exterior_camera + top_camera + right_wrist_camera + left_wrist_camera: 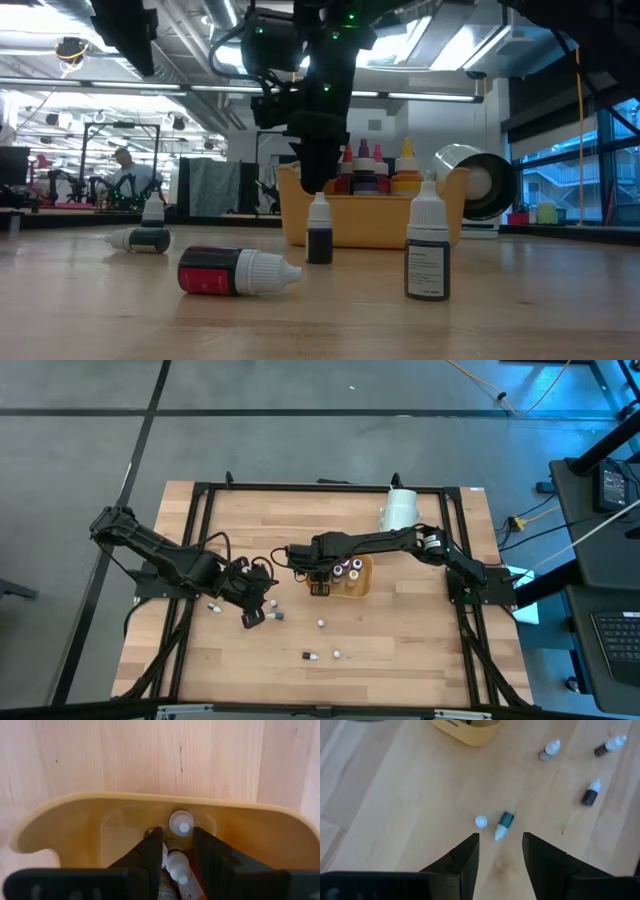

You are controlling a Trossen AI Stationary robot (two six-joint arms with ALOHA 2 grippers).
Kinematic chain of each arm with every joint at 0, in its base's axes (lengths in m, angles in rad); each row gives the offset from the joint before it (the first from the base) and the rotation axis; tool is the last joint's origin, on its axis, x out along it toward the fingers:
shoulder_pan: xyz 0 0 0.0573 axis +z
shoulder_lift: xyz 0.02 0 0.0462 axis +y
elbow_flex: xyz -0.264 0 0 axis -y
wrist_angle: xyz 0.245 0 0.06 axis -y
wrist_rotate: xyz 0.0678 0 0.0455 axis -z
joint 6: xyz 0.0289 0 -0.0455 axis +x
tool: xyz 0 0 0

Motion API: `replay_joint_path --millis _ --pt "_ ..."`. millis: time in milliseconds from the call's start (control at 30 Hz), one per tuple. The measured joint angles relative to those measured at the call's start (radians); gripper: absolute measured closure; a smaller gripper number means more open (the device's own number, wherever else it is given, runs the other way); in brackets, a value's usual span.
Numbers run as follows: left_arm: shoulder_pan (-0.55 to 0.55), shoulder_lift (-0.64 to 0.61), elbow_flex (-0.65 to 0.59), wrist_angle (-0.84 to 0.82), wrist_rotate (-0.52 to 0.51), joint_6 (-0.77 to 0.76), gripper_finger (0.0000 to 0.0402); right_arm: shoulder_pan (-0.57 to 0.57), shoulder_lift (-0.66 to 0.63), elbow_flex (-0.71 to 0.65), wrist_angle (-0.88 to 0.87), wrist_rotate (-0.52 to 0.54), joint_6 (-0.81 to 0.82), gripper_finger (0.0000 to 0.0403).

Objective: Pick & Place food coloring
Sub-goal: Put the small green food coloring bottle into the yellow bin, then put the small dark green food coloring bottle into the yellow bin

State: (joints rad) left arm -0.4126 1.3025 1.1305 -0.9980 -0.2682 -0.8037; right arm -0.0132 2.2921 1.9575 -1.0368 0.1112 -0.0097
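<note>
Several tiny food coloring bottles stand in the orange tray [362, 586]; more are scattered on the wood, among them a lying red-labelled one [235, 272], an upright dark one [319, 232] and an upright white one [428, 250]. My right gripper [178, 851] reaches down into the tray's left end [320, 582] with a white-capped bottle between its fingers. My left gripper [500, 837] hangs open above the table [255, 610], over a lying teal bottle [503, 824] and a small upright white-capped one [480, 821]. It touches neither. My right gripper has a white-capped bottle [176, 863] between its two fingers, coming from above and pointing down into the tray. The bottle is tilted, its nozzle toward the camera. Its body is hidden by the fingers, so the held part and whether it rests on the tray floor cannot be told.
A large white cylinder [400, 510] lies on its side near the table's far right corner, behind the tray. Loose bottles [320, 623] [308, 656] [337, 654] dot the near middle of the table. A black frame [300, 487] borders the tabletop. A person [125, 172] shows far off in the room.
</note>
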Motion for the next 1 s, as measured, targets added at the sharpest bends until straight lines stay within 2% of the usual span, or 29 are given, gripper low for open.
replay_joint_path --millis 200,333,500,633,700,833,1000 --pt "0.000 -0.005 0.000 -0.097 0.125 0.039 0.0258 0.007 -0.058 0.059 -0.051 0.001 0.012 0.0292" --pt "0.000 -0.005 0.000 -0.186 0.133 0.011 0.0255 0.042 -0.135 0.086 -0.063 0.008 0.055 0.0292" --pt "-0.009 -0.005 -0.009 -0.266 0.139 -0.055 0.0238 0.109 -0.236 0.079 -0.082 0.145 0.084 0.0292" --pt "-0.031 -0.010 -0.061 -0.267 0.185 -0.115 0.0201 0.154 -0.268 0.078 -0.106 0.240 0.088 0.0292" --pt "-0.040 -0.010 -0.103 -0.268 0.201 -0.149 0.0176 0.166 -0.277 0.078 -0.135 0.234 0.096 0.0292" --pt "-0.070 -0.010 -0.171 -0.254 0.239 -0.210 0.0143 0.172 -0.277 0.072 -0.230 0.145 0.104 0.0292" --pt "-0.123 -0.010 -0.211 -0.257 0.253 -0.223 0.0133 0.179 -0.330 -0.063 -0.125 0.131 0.145 0.0292"
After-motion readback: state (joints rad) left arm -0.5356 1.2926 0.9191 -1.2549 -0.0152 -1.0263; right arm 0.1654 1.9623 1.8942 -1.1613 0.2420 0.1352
